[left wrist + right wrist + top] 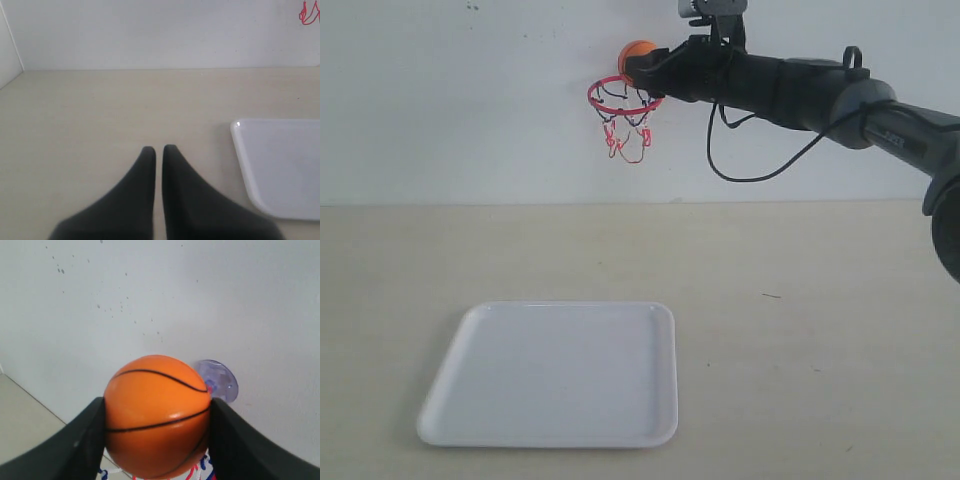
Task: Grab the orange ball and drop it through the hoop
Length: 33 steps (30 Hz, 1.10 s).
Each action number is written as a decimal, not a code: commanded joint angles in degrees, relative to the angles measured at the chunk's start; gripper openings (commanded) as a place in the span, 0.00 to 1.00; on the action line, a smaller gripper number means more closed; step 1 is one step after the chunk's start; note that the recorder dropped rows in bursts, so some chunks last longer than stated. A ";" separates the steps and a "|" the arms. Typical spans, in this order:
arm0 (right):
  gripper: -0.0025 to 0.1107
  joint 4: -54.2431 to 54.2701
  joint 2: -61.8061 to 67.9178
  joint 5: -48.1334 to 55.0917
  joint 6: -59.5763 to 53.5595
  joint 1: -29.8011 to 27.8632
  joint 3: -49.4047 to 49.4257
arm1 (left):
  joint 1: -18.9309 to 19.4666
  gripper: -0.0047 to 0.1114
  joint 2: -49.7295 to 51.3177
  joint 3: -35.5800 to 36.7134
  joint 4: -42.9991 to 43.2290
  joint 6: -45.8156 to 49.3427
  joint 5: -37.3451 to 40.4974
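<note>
Ball position: the orange ball sat up by the wall, just above the far side of the hoop, over its red ring.
Right end effector: your right end effector was closed on the ball, one dark finger pressed to each flank, with the jaws spread about as wide as the ball.
Left end effector: your left end effector hung low over the counter with its fingers drawn nearly together, only a thin slit between them, and nothing in it.
Hoop mount: the clear suction cup stuck to the wall right behind the ball, seen from the right wrist.
Weight: you could judge the ball light, since two slim fingers carried it at full reach.
Surface: its skin looked smooth with a faint sheen, so you should have expected it to slip or roll under a loose pinch.
Stiffness: it looked round and undented at the pads; whether it was soft or hard could not be told.
Where to hold: across its widest part, as you had it, so it could not squirt out.
Release: opening evenly on both sides looked safest, though the ball seemed only about half as wide as the ring.
Below: a white tray lay on the counter well under the hoop.
</note>
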 commanded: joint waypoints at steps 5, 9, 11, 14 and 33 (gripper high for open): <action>0.48 0.33 -0.27 -0.18 0.07 -0.11 -0.34 | 0.24 0.08 -0.20 0.24 -0.40 0.11 0.05; 0.57 0.33 -0.27 -3.23 0.33 0.29 -0.34 | 0.24 0.08 -0.20 0.24 -0.40 0.11 0.05; 0.66 0.33 -0.27 -6.21 0.75 0.83 -0.34 | 0.24 0.08 -0.20 0.24 -0.40 0.11 0.05; 0.71 0.33 -0.27 -4.92 0.11 1.09 -0.34 | 0.24 0.08 -0.20 0.24 -0.40 0.11 0.05; 0.03 -4.39 -2.64 -4.31 7.23 -1.45 -0.34 | 0.24 0.08 -0.20 0.24 -0.40 0.11 0.05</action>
